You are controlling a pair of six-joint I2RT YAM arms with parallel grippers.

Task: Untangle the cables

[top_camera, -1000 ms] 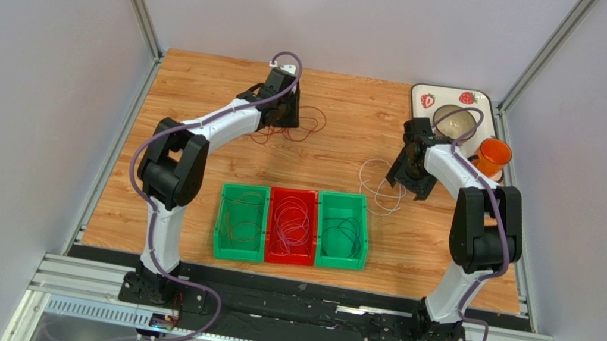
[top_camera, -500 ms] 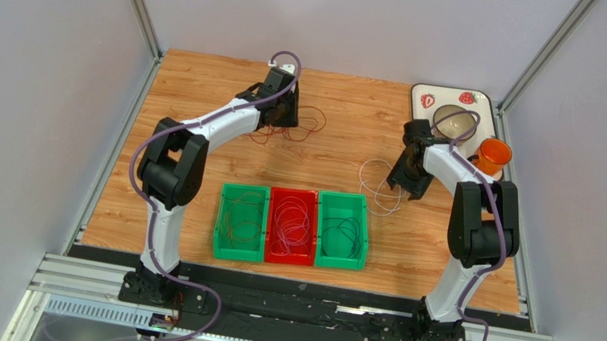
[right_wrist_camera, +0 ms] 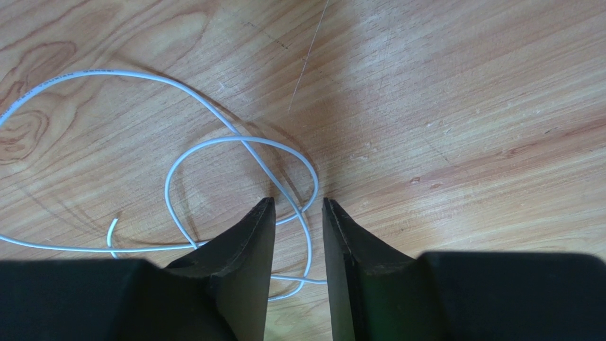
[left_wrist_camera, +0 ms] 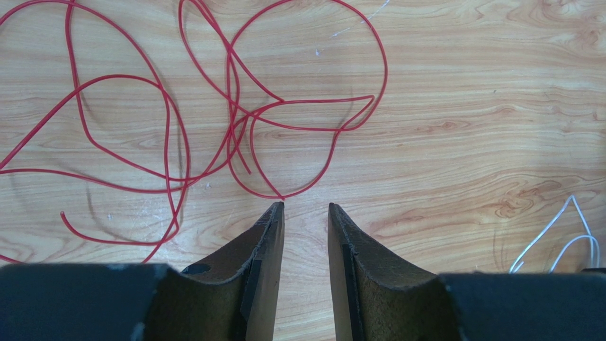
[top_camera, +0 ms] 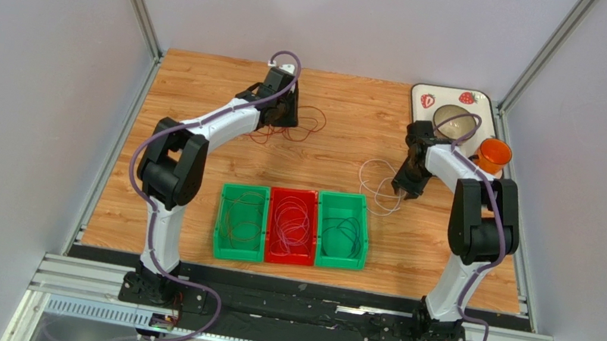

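Observation:
A loose tangle of red cables (left_wrist_camera: 235,121) lies on the wooden table at the back left, just ahead of my left gripper (left_wrist_camera: 306,206), which is open and empty above the wood. In the top view the red cables (top_camera: 303,127) lie right of the left gripper (top_camera: 288,119). A white cable (right_wrist_camera: 213,142) lies in loops under my right gripper (right_wrist_camera: 297,201). That gripper is open, low over the table, with one white strand running between its jaws. In the top view the white cable (top_camera: 375,186) lies left of the right gripper (top_camera: 399,188).
Three bins stand side by side at the front centre: a green one (top_camera: 220,221), a red one (top_camera: 296,193) and a green one (top_camera: 364,232), each with cable coils inside. A white tray (top_camera: 422,94) with a bowl (top_camera: 457,119) and an orange cup (top_camera: 493,154) sits at the back right.
My right gripper has come down a little over the white cable's loops. The left arm and the red cables have not moved.

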